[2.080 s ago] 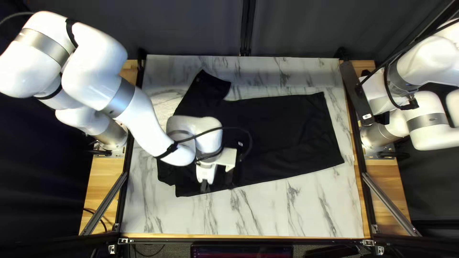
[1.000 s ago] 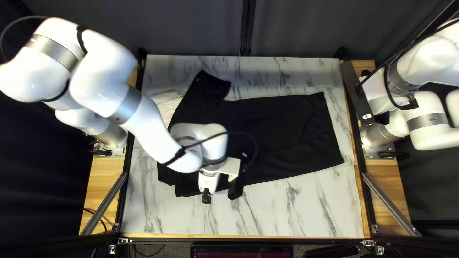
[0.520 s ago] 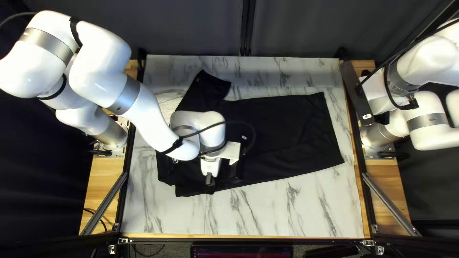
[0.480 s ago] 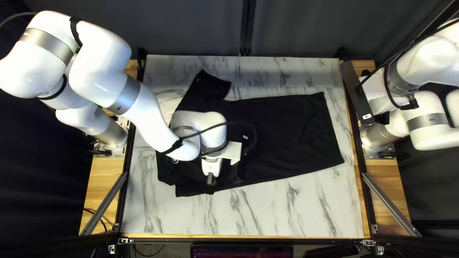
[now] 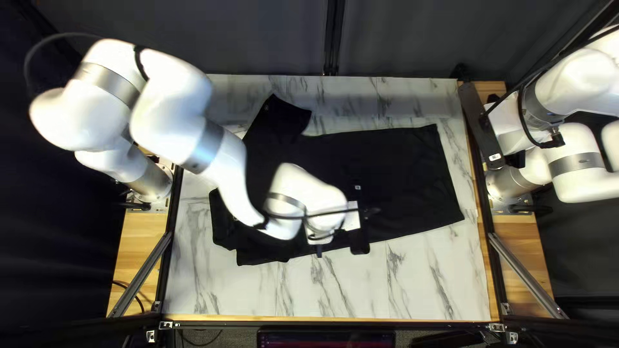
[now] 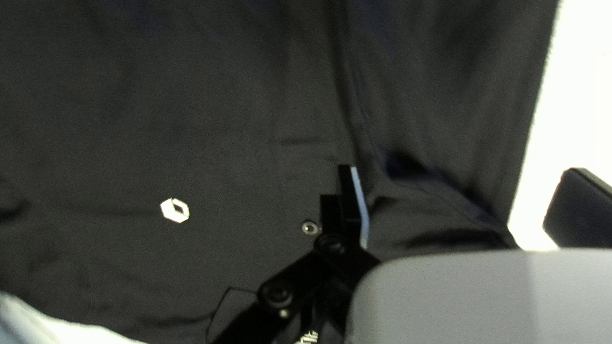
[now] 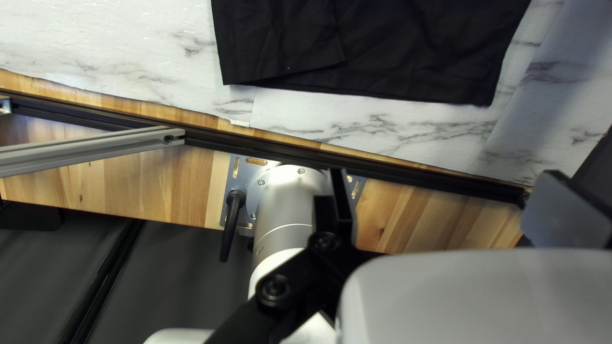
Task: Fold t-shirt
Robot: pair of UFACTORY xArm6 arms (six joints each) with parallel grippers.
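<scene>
t-shirt (image 5: 387,174) lies spread dark on the table (image 5: 387,283), running under the left gripper (image 6: 460,185) and on past it toward the right arm's side. Left fingers wide, nothing pinched: one over the cloth, the other out past the shirt's near edge (image 6: 532,140). Right gripper (image 7: 446,175) also wide and empty, off the shirt, over its own base (image 7: 290,191), hem (image 7: 408,92) ahead of it. Small light badge (image 6: 175,210) is on the shirt, off beyond the cloth-side left finger. Looks like thin smooth knit: light, floppy, zero stiffness, nothing to break. Expect it to slide on that table if dragged, and to droop between grips. Near side looks doubled, raised ridge (image 6: 440,185) between the left fingers, so a shallow pinch may take the top layer only; can't tell how high the fingertips sit. I'd grab right at an edge, flat and low, both layers if both should move. Sleeve (image 5: 280,119) sticks out well apart from the left fingers, on the far side; I'd take it near the cuff, lift gently, lay it inward. Hem corners suit the right gripper. Slow lifts, else it'll bunch
</scene>
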